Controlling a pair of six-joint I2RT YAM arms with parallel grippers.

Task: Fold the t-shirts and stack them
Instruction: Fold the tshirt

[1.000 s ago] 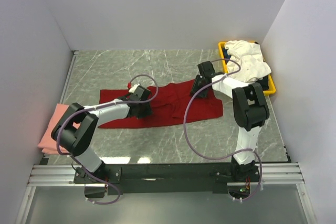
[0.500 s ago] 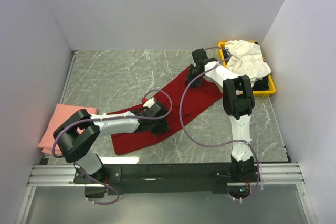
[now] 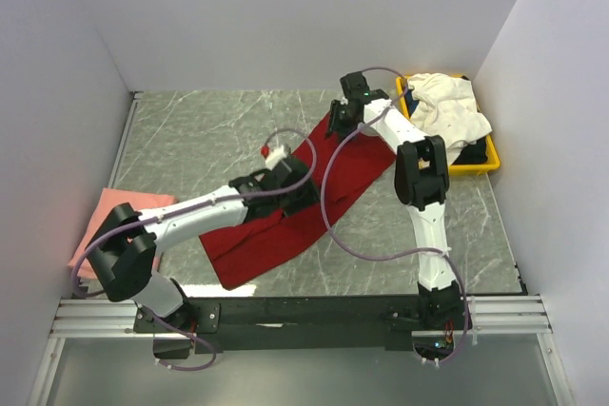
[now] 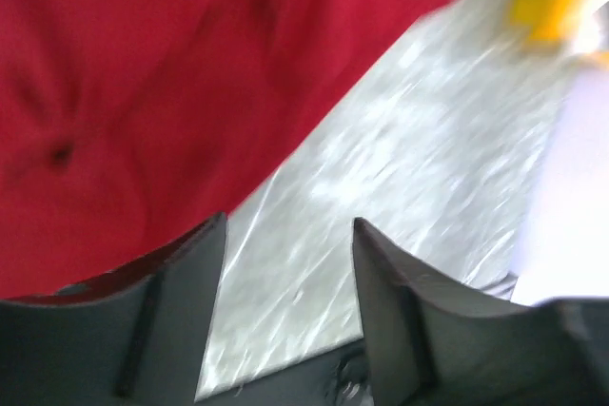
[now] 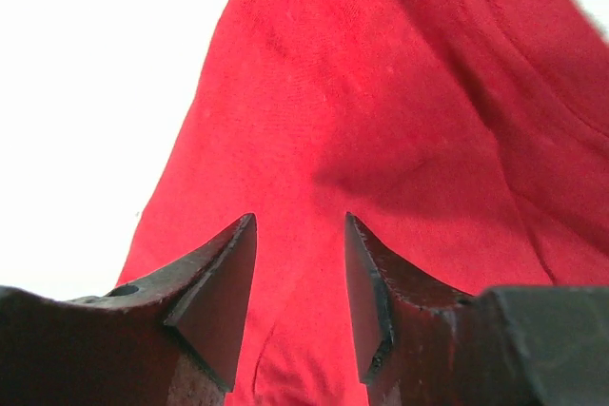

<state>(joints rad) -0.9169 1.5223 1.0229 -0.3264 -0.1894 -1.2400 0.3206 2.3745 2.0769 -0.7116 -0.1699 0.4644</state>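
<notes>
We find bare desk (image 3: pixel 209 130) open across the upper left of the top view and at the lower right, while the dark red t-shirt (image 3: pixel 257 249) lies diagonally through the middle, the yellow bin (image 3: pixel 483 165) blocks the upper right corner, and the salmon-pink t-shirt (image 3: pixel 114 208) occupies the left edge.

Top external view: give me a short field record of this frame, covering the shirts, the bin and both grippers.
dark red cloth t-shirt: spread diagonally across the grey marble table, folded lengthwise
salmon-pink cloth t-shirt: flat at the table's left edge
white cloth t-shirt: crumpled in the yellow plastic bin
left gripper: open at the red shirt's edge, bare table between its fingers
right gripper: over the red shirt's far end, grip unclear
</notes>
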